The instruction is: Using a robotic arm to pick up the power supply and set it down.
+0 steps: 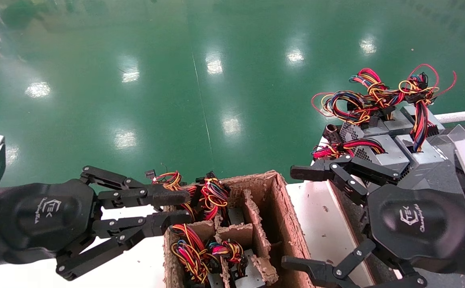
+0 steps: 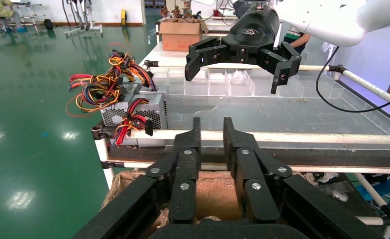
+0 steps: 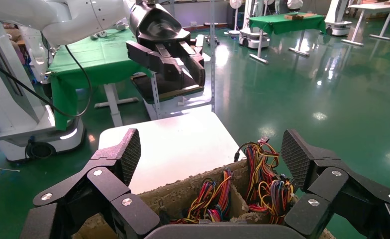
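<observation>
The grey metal power supplies with tangled red, yellow and black wires (image 1: 200, 256) stand in the divided brown cardboard box (image 1: 280, 212) at the white surface's (image 1: 320, 216) far edge. They look heavy, rigid and smooth; best gripped across the casing, not the floppy wires. The right gripper (image 1: 296, 218) hovers spread wide beside the box. The left gripper (image 1: 186, 208), nearly closed and empty, hovers over its far-left corner.
</observation>
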Motion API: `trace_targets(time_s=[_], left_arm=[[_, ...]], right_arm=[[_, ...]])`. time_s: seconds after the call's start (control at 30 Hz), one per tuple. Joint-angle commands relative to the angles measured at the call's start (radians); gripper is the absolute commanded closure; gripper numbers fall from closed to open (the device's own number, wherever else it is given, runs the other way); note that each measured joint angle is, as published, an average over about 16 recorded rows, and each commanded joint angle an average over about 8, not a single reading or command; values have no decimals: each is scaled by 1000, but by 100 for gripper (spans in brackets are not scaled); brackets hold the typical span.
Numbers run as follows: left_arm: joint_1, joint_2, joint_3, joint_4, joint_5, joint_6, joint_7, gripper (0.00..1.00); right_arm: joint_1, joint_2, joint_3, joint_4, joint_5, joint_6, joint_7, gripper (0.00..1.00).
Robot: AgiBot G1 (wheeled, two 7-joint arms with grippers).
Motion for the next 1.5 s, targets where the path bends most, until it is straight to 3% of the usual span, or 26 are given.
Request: trace_targets(time_s=[0.03, 0.23, 0.5, 0.87, 1.2, 1.23, 1.47, 1.5], left_arm=[[0, 0, 0, 0, 0, 0, 0, 100], [0, 0, 0, 0, 0, 0, 0, 98], [0, 0, 0, 0, 0, 0, 0, 0], [0, 0, 1, 1, 0, 0, 1, 0], [-1, 0, 2, 1, -1, 0, 1, 0], [-1, 0, 2, 1, -1, 0, 1, 0], [-1, 0, 2, 1, -1, 0, 1, 0], [-1, 0, 2, 1, -1, 0, 1, 0]], right_arm=[[0, 0, 0, 0, 0, 0, 0, 0], [0, 0, 0, 0, 0, 0, 0, 0], [0, 0, 0, 0, 0, 0, 0, 0], [1, -12, -26, 5, -67, 42, 8, 0], [78, -111, -177, 19, -342, 144, 146, 0], [85, -125, -192, 21, -368, 152, 159, 6], [109, -219, -271, 6, -491, 191, 206, 93], [110, -230, -278, 3, -501, 195, 207, 100]])
